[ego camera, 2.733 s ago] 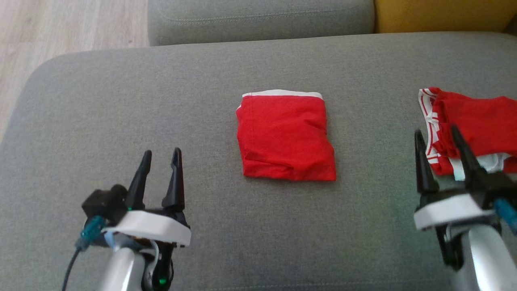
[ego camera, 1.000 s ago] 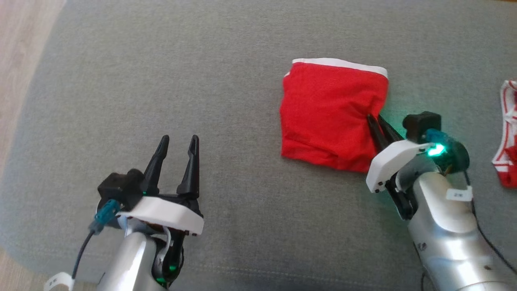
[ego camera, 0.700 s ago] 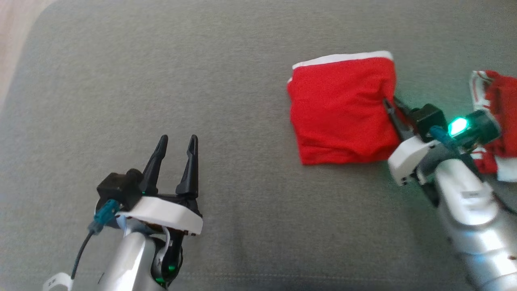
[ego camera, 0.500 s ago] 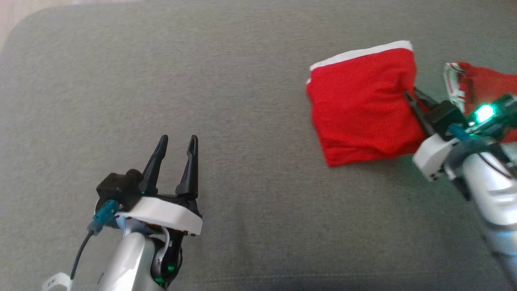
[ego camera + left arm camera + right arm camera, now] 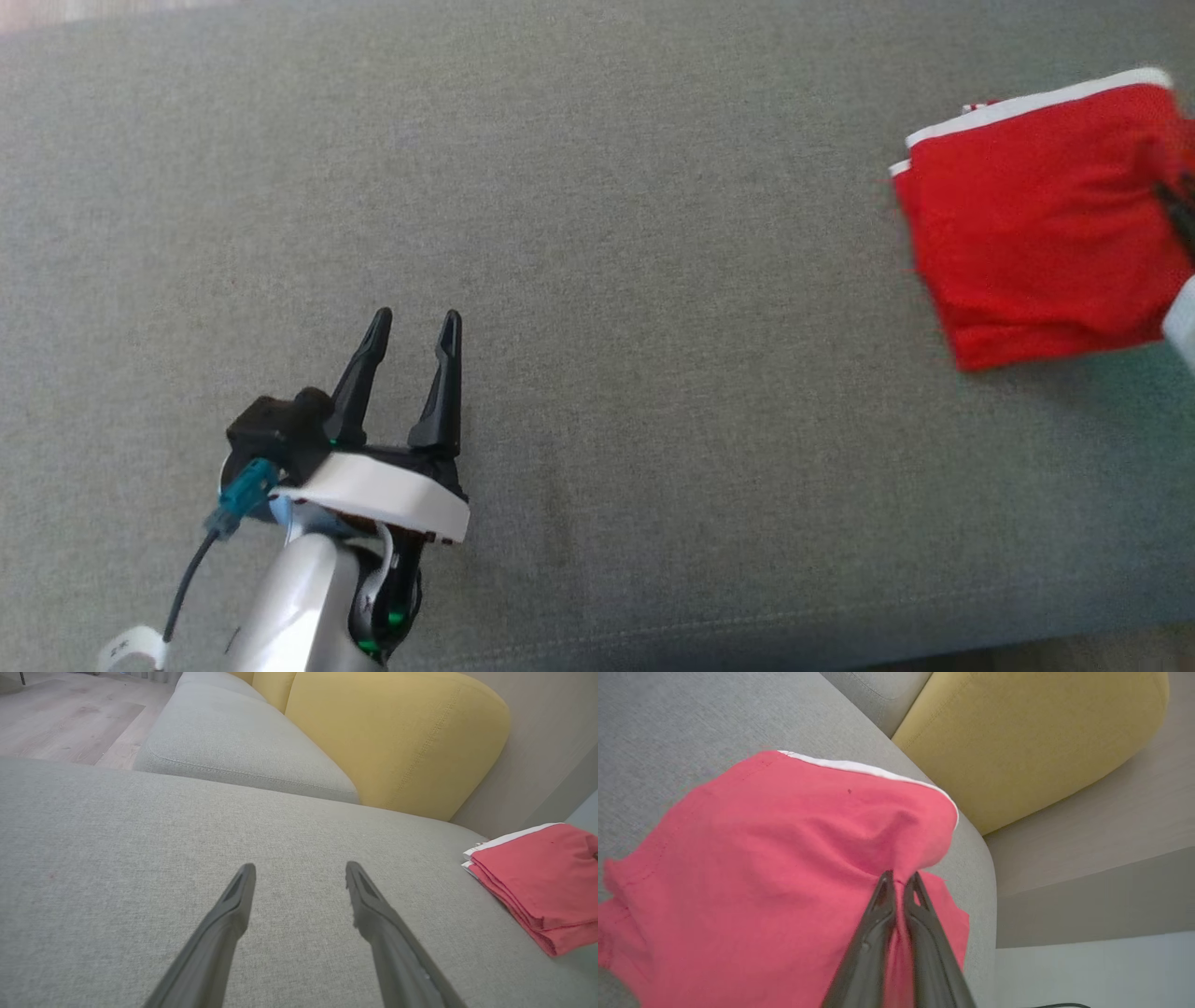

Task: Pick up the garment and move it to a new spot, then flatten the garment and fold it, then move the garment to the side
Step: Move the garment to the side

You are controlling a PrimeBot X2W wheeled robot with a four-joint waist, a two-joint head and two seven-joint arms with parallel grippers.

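The right gripper is almost wholly cut off by the right edge of the head view, where just a sliver of dark finger and a white corner show. Its wrist view shows the two fingers pressed together on a raised pinch of fabric near one edge of the folded red garment. The garment lies at the far right of the grey sofa seat, white waistband away from the robot, near the yellow back cushion. The left gripper is well apart from it, fingers spread wide and holding nothing.
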